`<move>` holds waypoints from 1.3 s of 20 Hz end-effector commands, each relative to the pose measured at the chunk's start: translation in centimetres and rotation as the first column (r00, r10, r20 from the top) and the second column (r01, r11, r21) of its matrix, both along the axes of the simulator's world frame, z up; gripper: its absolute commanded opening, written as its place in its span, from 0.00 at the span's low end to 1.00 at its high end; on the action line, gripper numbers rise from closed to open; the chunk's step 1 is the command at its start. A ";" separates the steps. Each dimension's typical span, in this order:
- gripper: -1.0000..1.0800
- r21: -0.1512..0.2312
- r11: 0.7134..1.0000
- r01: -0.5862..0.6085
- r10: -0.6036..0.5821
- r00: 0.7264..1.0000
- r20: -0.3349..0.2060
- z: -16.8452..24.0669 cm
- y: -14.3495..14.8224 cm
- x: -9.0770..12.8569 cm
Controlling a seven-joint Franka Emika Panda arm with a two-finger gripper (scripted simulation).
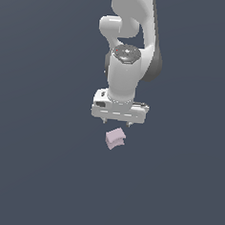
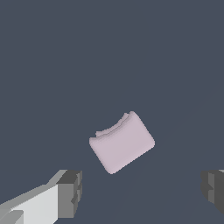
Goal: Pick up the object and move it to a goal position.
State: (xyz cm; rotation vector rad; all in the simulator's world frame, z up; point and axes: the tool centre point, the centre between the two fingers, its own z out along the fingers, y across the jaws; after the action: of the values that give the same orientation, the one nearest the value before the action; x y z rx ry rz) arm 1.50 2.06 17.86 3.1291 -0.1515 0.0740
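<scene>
in the wrist view the pincer (image 2: 140,192) fills the lower edge of the frame with its two dark fingertips (image 2: 70,192) spread wide apart, one at the lower left and one at the lower right, and nothing between them. beyond them, near the middle of that frame, the object (image 2: 122,142) lies on the dark blue-grey surface (image 2: 52,65), turned at a slant to the line between the fingers. it is a small pale pink chunk, matte, with rounded corners and a stepped, notched edge on its far side. it looks rigid and light, and the matte skin should give the pads fair grip rather than slide. its broad smooth flanks seem the best place to take hold; the notched side would likely seat the pads unevenly. because it sits askew, the wrist probably needs a turn before closing. in the exterior view the object (image 1: 115,138) sits just below the middle of the frame, under the pincer (image 1: 117,122) and apart from it. nothing else shows near it, and no goal mark is visible.
</scene>
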 end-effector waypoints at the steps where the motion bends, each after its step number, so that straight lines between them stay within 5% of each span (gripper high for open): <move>1: 0.96 0.005 0.998 0.065 -0.065 0.998 -0.003 -0.5 0.0 0.1; 7: 0.96 0.015 0.973 0.231 -0.231 0.973 -0.013 -1.6 0.1 0.2; 13: 0.96 0.020 0.921 0.390 -0.390 0.921 -0.023 -2.8 0.2 0.3; 26: 0.96 0.018 0.723 0.691 -0.690 0.723 -0.042 -5.2 0.3 0.5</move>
State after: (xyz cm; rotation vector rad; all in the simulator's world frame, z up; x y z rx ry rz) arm 1.98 2.40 12.92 2.8888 -1.2496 0.0140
